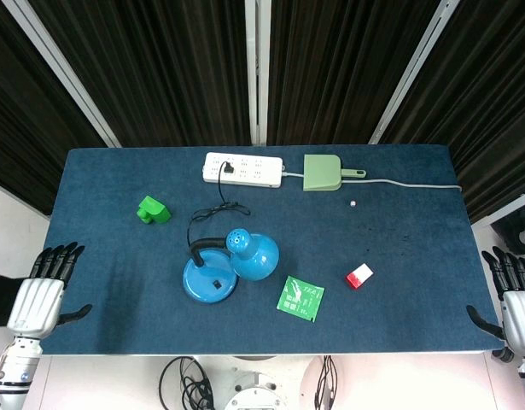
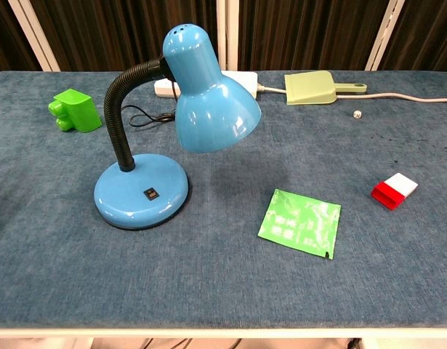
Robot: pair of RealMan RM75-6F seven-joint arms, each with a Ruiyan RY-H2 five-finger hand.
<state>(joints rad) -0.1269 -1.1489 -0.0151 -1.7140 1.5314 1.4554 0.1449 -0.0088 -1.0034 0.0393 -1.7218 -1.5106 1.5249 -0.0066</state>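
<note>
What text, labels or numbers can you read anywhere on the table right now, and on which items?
Nothing can be read.
green sachet: pale printing, too blurred to make out.
blue desk lamp: a small dark switch on its base, no readable marking.
red and white box: no lettering visible.
white power strip: no readable marking.

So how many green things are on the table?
3: a green block at the left, a green packet in front beside the blue lamp, and a pale green dustpan at the back by the power strip.
</note>
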